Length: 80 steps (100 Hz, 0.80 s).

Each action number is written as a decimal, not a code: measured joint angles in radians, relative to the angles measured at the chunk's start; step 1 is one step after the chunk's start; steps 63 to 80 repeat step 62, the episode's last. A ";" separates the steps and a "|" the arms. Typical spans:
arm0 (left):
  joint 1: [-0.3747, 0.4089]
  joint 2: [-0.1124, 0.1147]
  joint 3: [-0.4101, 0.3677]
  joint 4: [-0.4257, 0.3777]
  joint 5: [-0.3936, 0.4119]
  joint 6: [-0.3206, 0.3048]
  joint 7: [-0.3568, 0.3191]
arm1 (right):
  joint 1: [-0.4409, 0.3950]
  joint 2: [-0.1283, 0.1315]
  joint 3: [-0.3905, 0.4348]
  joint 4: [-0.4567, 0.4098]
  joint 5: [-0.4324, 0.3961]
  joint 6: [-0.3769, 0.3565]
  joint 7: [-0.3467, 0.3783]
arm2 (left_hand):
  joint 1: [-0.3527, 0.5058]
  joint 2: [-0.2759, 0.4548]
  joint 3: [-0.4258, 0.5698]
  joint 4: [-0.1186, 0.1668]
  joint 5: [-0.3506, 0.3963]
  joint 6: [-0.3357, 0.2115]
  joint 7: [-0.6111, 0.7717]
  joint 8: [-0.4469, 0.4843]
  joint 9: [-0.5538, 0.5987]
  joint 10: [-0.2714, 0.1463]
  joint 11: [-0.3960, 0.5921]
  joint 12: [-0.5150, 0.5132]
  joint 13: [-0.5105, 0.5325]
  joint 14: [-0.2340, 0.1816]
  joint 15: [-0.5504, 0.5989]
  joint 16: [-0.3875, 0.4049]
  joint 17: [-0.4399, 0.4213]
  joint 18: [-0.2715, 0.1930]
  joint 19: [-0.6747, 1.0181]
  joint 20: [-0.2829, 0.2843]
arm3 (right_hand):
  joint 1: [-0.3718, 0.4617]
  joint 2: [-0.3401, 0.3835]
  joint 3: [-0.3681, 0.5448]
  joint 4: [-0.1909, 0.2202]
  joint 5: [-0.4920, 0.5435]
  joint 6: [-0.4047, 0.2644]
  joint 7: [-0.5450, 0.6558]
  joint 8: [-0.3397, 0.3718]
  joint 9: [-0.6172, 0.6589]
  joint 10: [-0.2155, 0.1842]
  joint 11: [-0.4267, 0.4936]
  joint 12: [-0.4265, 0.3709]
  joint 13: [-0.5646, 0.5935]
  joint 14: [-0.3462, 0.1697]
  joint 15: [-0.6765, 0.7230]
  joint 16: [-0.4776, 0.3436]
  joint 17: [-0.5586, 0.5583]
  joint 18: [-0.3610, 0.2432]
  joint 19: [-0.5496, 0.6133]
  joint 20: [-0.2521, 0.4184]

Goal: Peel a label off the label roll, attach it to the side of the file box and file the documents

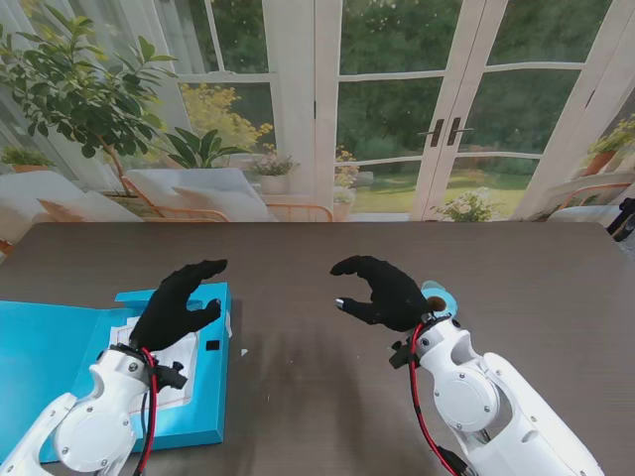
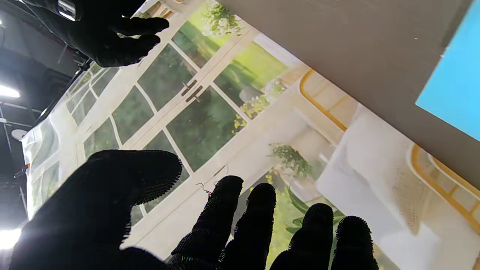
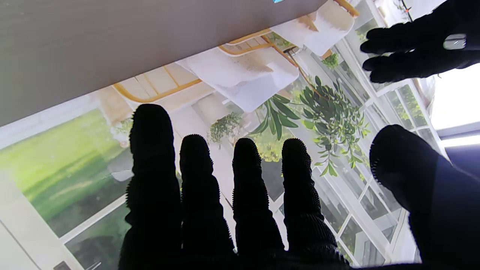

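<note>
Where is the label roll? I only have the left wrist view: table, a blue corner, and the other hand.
Observer: Stand view shows the label roll on the table, right of centre, mostly hidden behind the right hand.
Operator: Is that hand holding it?
Observer: No. Its fingers are apart with nothing between them.
Operator: What is my blue corner?
Observer: The file box, lying flat at the table's left. The left hand hovers open over it, above white documents.

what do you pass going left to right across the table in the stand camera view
blue file box → left hand → bare stretch of table → right hand → label roll, partly hidden behind that hand
</note>
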 measured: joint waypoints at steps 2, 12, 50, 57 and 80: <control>-0.006 -0.002 0.007 0.006 0.003 -0.003 0.006 | -0.006 0.002 0.004 -0.004 0.000 -0.003 0.004 | 0.000 0.000 0.000 0.000 0.001 0.000 0.000 0.000 0.000 0.000 0.000 0.000 0.000 0.000 0.000 0.000 0.000 0.000 -0.009 0.000 | 0.000 0.015 -0.001 0.000 0.000 0.000 -0.001 0.000 0.000 0.000 -0.005 0.000 -0.004 0.000 -0.003 0.000 0.000 0.000 -0.004 0.006; -0.039 -0.011 0.045 0.053 0.000 -0.061 0.040 | -0.044 0.007 0.040 -0.026 0.004 -0.023 0.021 | 0.000 0.000 0.001 0.000 0.011 0.000 0.000 0.000 -0.012 -0.008 -0.007 -0.003 -0.013 -0.013 -0.006 -0.011 -0.007 -0.001 -0.023 0.000 | 0.000 0.022 -0.022 0.011 0.000 0.000 -0.001 0.000 0.000 0.000 -0.012 0.000 -0.004 0.000 -0.003 0.000 0.000 0.000 -0.014 0.018; -0.053 -0.017 0.076 0.063 -0.017 -0.061 0.003 | -0.140 0.015 0.121 -0.045 0.044 -0.095 0.032 | 0.000 0.000 0.001 0.005 0.012 0.000 0.000 0.000 -0.037 -0.023 -0.004 -0.025 -0.025 -0.024 -0.015 -0.025 -0.018 -0.007 -0.049 0.000 | 0.000 0.023 -0.034 0.011 0.011 -0.012 -0.016 -0.002 0.001 0.000 -0.027 0.000 -0.004 0.000 -0.015 0.000 0.000 0.002 -0.037 0.042; -0.052 -0.017 0.079 0.063 -0.016 -0.060 0.005 | -0.140 0.015 0.127 -0.045 0.050 -0.094 0.030 | 0.000 0.000 0.001 0.005 0.012 0.000 0.000 0.000 -0.038 -0.023 -0.004 -0.025 -0.025 -0.025 -0.015 -0.025 -0.023 -0.007 -0.049 0.000 | 0.000 0.023 -0.034 0.011 0.011 -0.012 -0.016 -0.002 0.001 0.000 -0.027 0.000 -0.004 0.000 -0.015 0.000 0.000 0.002 -0.037 0.044; -0.051 -0.017 0.079 0.062 -0.014 -0.059 0.005 | -0.140 0.015 0.129 -0.045 0.052 -0.094 0.027 | 0.000 0.000 0.001 0.005 0.012 0.000 0.000 0.000 -0.038 -0.023 -0.004 -0.025 -0.025 -0.025 -0.015 -0.026 -0.025 -0.007 -0.049 0.000 | 0.000 0.023 -0.034 0.011 0.011 -0.012 -0.016 -0.002 0.001 0.000 -0.027 0.000 -0.004 0.000 -0.015 0.000 0.000 0.002 -0.037 0.044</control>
